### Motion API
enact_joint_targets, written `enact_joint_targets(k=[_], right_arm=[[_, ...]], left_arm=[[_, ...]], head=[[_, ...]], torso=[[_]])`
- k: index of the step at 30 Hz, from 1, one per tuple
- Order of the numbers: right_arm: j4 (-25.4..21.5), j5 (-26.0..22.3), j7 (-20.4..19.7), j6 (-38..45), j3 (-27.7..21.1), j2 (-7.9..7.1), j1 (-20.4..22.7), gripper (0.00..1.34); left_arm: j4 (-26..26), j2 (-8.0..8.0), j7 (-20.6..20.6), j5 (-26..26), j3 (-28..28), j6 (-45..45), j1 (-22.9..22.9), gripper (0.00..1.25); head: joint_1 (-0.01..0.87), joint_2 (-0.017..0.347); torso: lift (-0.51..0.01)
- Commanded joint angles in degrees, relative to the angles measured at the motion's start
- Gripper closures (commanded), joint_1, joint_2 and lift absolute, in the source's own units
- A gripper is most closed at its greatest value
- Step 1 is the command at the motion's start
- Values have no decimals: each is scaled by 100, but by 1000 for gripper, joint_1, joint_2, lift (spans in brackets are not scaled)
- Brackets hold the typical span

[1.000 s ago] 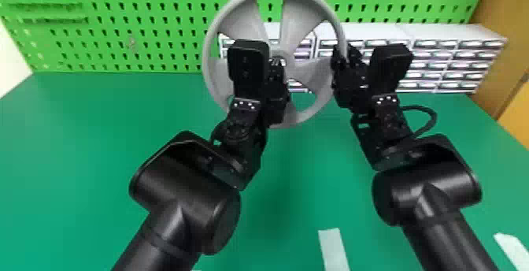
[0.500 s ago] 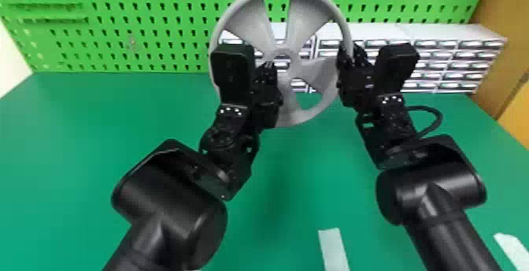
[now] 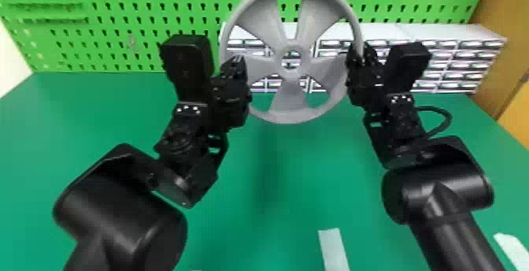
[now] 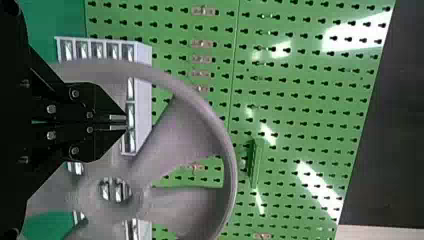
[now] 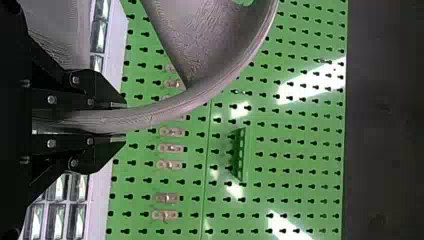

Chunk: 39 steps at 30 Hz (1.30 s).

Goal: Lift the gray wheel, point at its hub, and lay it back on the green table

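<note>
The gray wheel (image 3: pixel 291 104) is held upright above the green table (image 3: pixel 283 179), its hub (image 3: pixel 291 59) facing the head camera. At its right rim is my right gripper (image 3: pixel 356 55); in the right wrist view the same gripper (image 5: pixel 125 117) is shut on the rim (image 5: pixel 165 112). My left gripper (image 3: pixel 236 63) stands at the wheel's left side in the head view. In the left wrist view my left gripper (image 4: pixel 125 122) has its fingertips together with nothing between them, in front of the wheel (image 4: pixel 182 135) and beside the hub (image 4: pixel 137 195).
White drawer units (image 3: pixel 444 34) stand at the back of the table, behind the wheel and to its right. A green pegboard (image 3: pixel 118 26) rises along the back edge. White tape strips (image 3: pixel 333 250) lie on the table near the front.
My left gripper has moved left, away from the hub toward the wheel's left rim. The wheel and my right gripper have shifted slightly to the right.
</note>
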Motion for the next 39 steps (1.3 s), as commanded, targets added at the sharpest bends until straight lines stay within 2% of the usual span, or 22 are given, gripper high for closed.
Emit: enact_joint_targets(k=[1,14,19,23,39], right_arm=[[-33,21,0,9,-100,6,36,1296],[-95,64,0,35,-215,14,115,1296],[-95,73,0,35,-223,23,124,1296],[-95,73,0,35,-223,32,133,1296],[-103,73,0,79,-206,41,142,1296]], left_arm=[[-202,61,1,-87,240,159,210,1191],[-483,53,-184,-404,890,370,764,1191],[-483,0,-316,-580,1119,370,922,1191],[-465,-114,-439,-720,1321,370,1001,1191],[-395,-141,-580,-738,1268,335,975,1191]], head=[[692,48],[692,48],[692,48],[692,48],[692,48]], torso=[[-93],[-93],[-93],[-93],[-93]])
